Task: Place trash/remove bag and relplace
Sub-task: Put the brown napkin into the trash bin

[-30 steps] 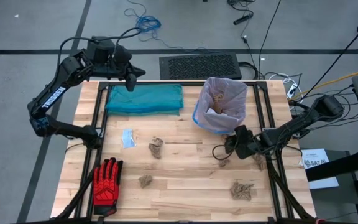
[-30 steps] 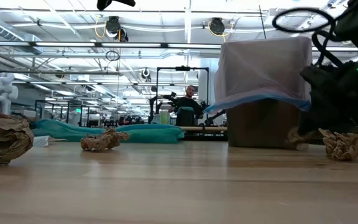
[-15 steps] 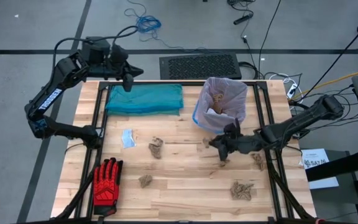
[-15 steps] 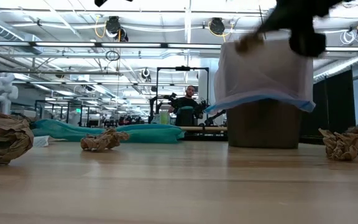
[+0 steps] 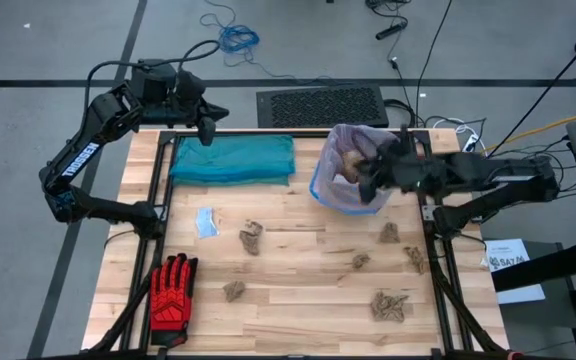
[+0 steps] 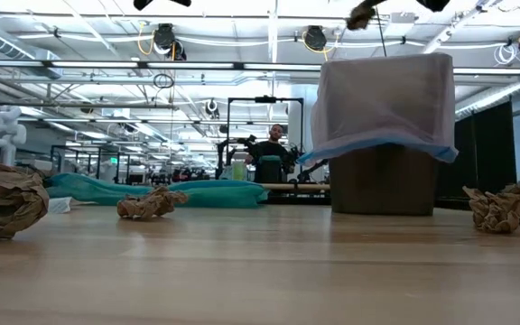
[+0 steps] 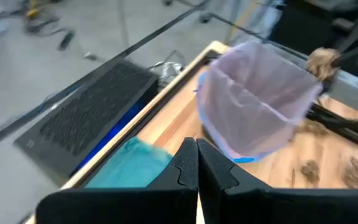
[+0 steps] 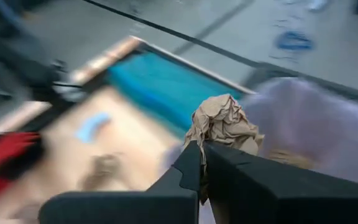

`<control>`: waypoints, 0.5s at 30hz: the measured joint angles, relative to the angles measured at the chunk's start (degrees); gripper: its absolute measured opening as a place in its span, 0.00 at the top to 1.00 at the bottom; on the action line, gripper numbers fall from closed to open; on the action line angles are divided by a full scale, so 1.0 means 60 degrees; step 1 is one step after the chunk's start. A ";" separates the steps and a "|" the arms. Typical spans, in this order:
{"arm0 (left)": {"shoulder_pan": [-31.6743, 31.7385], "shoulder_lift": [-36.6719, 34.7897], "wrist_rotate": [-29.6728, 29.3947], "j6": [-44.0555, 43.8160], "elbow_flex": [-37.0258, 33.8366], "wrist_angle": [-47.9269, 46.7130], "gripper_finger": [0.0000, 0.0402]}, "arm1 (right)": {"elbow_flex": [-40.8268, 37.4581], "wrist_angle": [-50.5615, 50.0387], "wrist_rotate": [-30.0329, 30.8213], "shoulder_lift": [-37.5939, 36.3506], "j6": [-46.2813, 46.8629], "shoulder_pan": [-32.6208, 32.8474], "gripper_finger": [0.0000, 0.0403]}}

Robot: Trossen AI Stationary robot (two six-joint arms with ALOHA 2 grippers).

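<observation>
The left claw [image 5: 208,130] hangs pressed together over the desk's [image 5: 298,300] eleven o'clock corner, by the teal bag [image 5: 233,158]. The right claw [image 5: 360,172], a second ago down at four o'clock, now holds a paper wad [image 8: 222,124] clamped above the pink-lined bin [image 5: 356,170] at one o'clock, ready to drop. Several wads [image 5: 389,305] remain.
</observation>
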 joint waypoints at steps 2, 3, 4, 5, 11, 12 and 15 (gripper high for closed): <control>-0.0081 0.0047 -0.0212 -0.0333 0.0001 -0.0182 1.00 | 0.0254 -0.0792 -0.0240 -0.0011 -0.0113 -0.0676 1.00; -0.0140 0.0076 -0.0225 -0.0434 0.0001 -0.0301 1.00 | 0.0273 -0.1062 -0.0402 -0.0011 -0.0175 -0.1023 1.00; -0.0200 0.0095 -0.0225 -0.0482 0.0001 -0.0459 1.00 | 0.0269 -0.1277 -0.0610 -0.0002 -0.0229 -0.1354 1.00; -0.0280 0.0103 -0.0227 -0.0535 0.0001 -0.0631 1.00 | 0.0259 -0.1421 -0.0878 0.0019 -0.0262 -0.1648 1.00; -0.1015 0.0155 -0.0258 -0.1756 0.0004 -0.2108 1.00 | 0.0263 -0.1398 -0.2366 0.0465 -0.0726 -0.2745 1.00; -0.1190 0.0160 -0.0286 -0.1958 0.0004 -0.2365 1.00 | 0.0263 -0.1406 -0.2521 0.0570 -0.0823 -0.2848 1.00; -0.1801 0.0201 -0.0338 -0.2277 0.0004 -0.2741 1.00 | 0.0263 -0.1406 -0.3002 0.0882 -0.1075 -0.3124 0.98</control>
